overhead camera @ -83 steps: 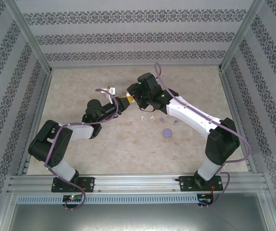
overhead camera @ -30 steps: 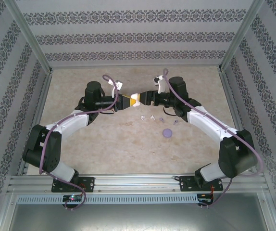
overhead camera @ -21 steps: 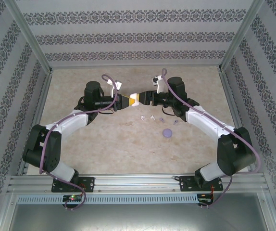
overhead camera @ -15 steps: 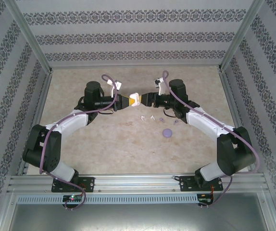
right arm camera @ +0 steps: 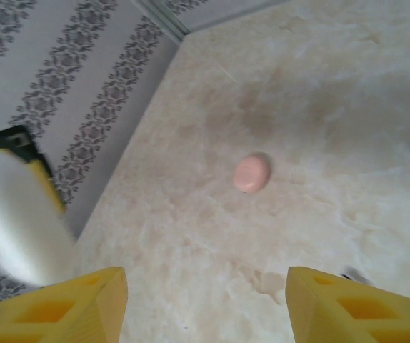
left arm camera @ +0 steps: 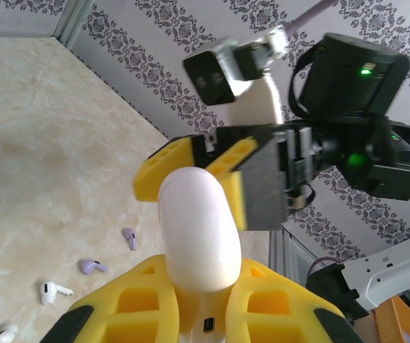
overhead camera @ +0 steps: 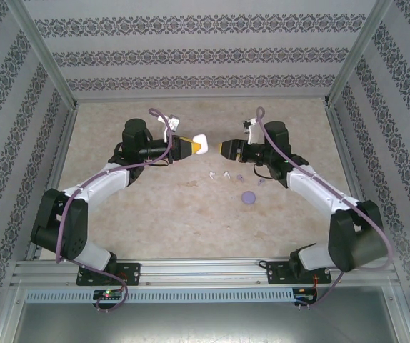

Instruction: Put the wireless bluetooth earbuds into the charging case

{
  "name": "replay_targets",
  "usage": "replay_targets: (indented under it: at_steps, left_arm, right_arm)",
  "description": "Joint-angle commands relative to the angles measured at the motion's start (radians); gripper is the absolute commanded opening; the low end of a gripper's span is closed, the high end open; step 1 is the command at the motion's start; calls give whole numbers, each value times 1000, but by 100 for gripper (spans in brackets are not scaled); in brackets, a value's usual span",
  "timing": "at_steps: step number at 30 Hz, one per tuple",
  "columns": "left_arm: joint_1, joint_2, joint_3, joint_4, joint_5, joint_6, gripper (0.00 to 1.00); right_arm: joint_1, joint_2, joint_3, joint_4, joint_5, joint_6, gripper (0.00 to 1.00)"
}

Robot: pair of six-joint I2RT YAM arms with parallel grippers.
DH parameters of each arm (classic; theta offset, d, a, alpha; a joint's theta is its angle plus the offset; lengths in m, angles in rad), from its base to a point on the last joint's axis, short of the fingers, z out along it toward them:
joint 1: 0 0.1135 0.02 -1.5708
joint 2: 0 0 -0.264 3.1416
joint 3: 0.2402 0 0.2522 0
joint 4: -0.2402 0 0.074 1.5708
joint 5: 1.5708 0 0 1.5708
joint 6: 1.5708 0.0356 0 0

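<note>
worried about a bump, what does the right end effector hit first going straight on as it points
Probably the white charging case in the left end effector, just ahead; relative height is unclear.

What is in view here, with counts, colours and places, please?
white case: one, white, gripped above the table
white earbuds: two, white, loose mid-table
purple earbuds: two, pale purple, just right of the white pair
purple case: one, purple, nearer the arms than the earbuds
pink item: one, pinkish, rounded, on the table
table: one, beige marbled
left fingers: yellow, shut on the white case
right fingers: yellow, open, facing the case, apart from it
</note>
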Motion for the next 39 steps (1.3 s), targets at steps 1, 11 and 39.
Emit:
replay_targets:
  at_steps: [1, 11, 39]
  left_arm:
    - [-4, -10, 27, 44, 24, -8, 0]
    - [-6, -4, 45, 37, 26, -12, 0]
    - [-15, -26, 29, 72, 56, -30, 0]
  right_arm:
    - [63, -38, 51, -2, -25, 11, 62]
    - [123, 17, 141, -20, 24, -1, 62]
    - [-7, -31, -28, 71, -68, 69, 52]
